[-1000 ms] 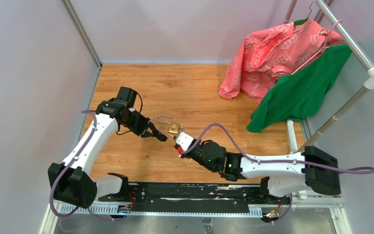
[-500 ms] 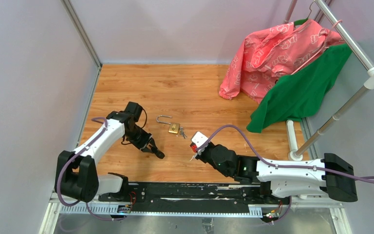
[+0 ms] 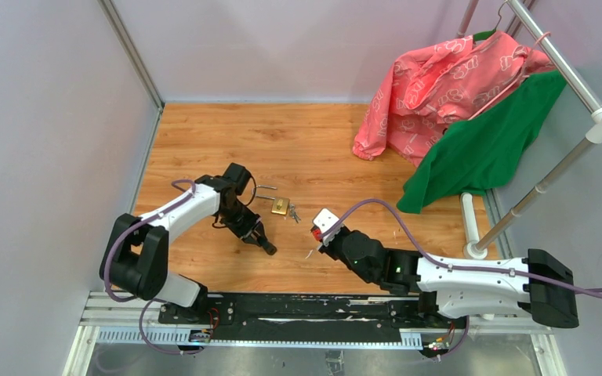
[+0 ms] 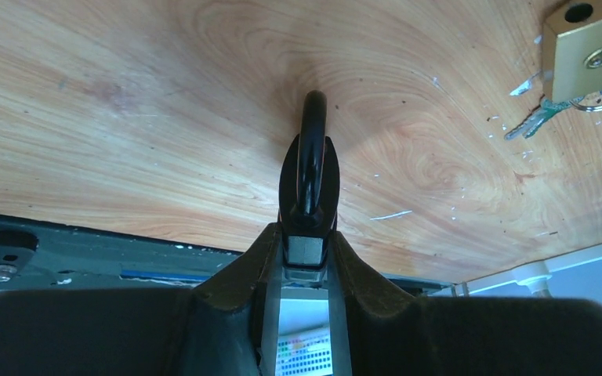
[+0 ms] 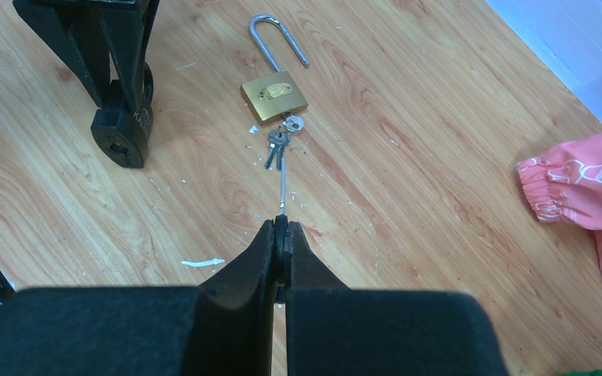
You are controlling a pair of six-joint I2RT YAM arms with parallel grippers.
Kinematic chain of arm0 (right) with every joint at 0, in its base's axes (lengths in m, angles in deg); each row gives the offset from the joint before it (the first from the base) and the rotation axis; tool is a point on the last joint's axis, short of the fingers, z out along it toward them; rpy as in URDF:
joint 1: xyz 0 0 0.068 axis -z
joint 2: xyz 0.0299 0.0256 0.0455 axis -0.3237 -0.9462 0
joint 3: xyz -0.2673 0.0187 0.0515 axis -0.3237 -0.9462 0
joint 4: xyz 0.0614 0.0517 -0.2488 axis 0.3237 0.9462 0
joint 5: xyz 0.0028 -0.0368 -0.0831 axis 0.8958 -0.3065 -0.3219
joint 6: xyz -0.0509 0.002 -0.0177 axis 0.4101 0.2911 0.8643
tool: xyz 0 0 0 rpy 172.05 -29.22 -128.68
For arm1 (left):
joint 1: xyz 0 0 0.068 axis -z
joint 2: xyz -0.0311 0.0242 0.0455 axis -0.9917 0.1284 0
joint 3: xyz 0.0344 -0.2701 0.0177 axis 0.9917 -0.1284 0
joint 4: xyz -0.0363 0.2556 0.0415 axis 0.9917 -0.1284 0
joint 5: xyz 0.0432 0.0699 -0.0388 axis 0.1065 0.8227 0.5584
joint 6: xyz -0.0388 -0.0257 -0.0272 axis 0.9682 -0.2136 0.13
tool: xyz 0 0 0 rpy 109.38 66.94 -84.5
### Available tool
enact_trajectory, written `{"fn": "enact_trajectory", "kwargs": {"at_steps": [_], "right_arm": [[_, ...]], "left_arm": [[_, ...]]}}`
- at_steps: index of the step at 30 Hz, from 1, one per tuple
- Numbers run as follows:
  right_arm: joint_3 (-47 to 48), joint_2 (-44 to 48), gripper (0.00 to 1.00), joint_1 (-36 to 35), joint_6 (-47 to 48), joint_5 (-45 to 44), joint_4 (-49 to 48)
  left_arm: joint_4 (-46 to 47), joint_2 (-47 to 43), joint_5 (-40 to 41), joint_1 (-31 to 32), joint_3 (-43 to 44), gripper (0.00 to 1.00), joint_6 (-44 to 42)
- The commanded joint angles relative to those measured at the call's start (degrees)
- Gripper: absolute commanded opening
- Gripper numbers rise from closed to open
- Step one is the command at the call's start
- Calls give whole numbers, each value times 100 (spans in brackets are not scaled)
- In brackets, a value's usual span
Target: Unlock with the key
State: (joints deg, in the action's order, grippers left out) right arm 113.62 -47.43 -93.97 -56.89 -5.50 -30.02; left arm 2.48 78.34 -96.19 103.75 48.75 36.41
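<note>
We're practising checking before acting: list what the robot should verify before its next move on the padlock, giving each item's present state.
1. Padlock lying flat on the table: ok.
2. Shackle swung open: ok.
3. Key at the keyhole: ok.
4. Left fingers apart from the padlock and empty: not ok.
5. Right fingers shut and free of the thin wire running from the keys: not ok.

One brass padlock (image 5: 274,98); one bunch of keys (image 5: 276,147), number in it unclear; two garments, one pink (image 3: 447,86), one green (image 3: 486,149); one clothes rail (image 3: 564,64); two robot arms, each with one hand: left hand (image 4: 311,160), right hand (image 5: 281,235).
</note>
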Motion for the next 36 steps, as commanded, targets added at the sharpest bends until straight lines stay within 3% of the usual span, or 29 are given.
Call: {"fn": "enact_trajectory", "kwargs": {"at_steps": [1, 8, 23, 26, 33, 36], "right_arm": [[-136, 194, 0, 129, -23, -182, 110], [-185, 344, 0, 244, 88, -140, 187], [-223, 473, 0, 315, 136, -107, 213], [-206, 466, 0, 311, 165, -96, 197], [-189, 503, 0, 329, 194, -83, 177], [-185, 537, 0, 328, 203, -83, 177]], "left_arm": [[228, 246, 321, 237, 185, 0, 267], [228, 241, 884, 480, 222, 0, 324], [62, 226, 1505, 805, 224, 25, 214], [65, 120, 1734, 826, 221, 34, 193], [-7, 159, 1917, 832, 334, 72, -79], [-16, 154, 1916, 840, 384, 77, -130]]}}
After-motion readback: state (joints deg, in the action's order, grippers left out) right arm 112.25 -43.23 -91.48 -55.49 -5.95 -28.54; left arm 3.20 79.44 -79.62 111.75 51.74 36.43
